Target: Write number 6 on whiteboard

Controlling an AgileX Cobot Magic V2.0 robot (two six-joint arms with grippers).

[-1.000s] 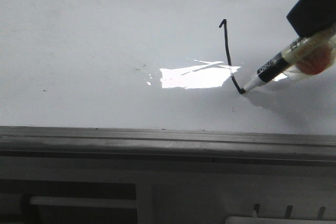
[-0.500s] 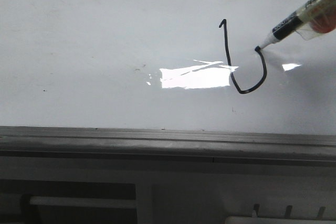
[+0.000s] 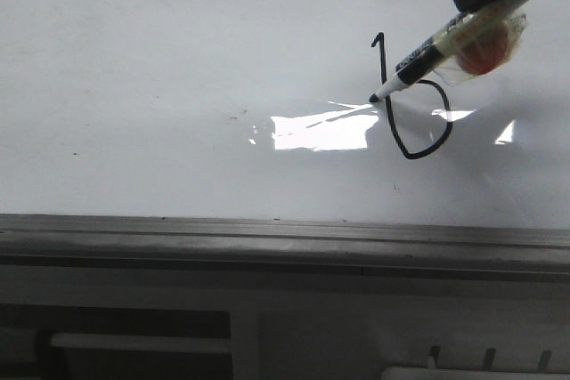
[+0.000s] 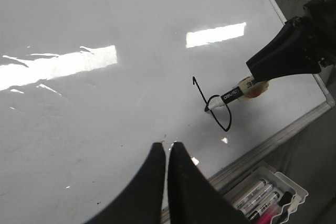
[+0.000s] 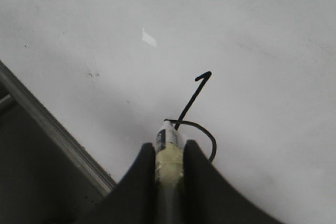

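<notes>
The number 6 (image 3: 385, 64) is a thin black figure on the whiteboard (image 3: 160, 60), a straight stem with a small top hook and a round lower loop. My right gripper (image 5: 168, 148) is shut on the marker pen (image 3: 426, 60), whose tip touches the stem where the loop closes. The figure also shows in the left wrist view (image 4: 224, 125) and the right wrist view (image 5: 195, 94). My left gripper (image 4: 167, 146) is shut and empty, above the board near its front edge, apart from the figure.
A bright glare patch (image 3: 321, 131) lies left of the figure. The board's grey metal frame (image 3: 267, 233) runs along the front. A white tray of spare markers (image 4: 265, 195) sits below the frame. A grey ledge with slots (image 3: 481, 358) is under the board.
The marker drew the loop: from the stem's foot it swept right and up, then left across the top, and its tip now meets the stem.
</notes>
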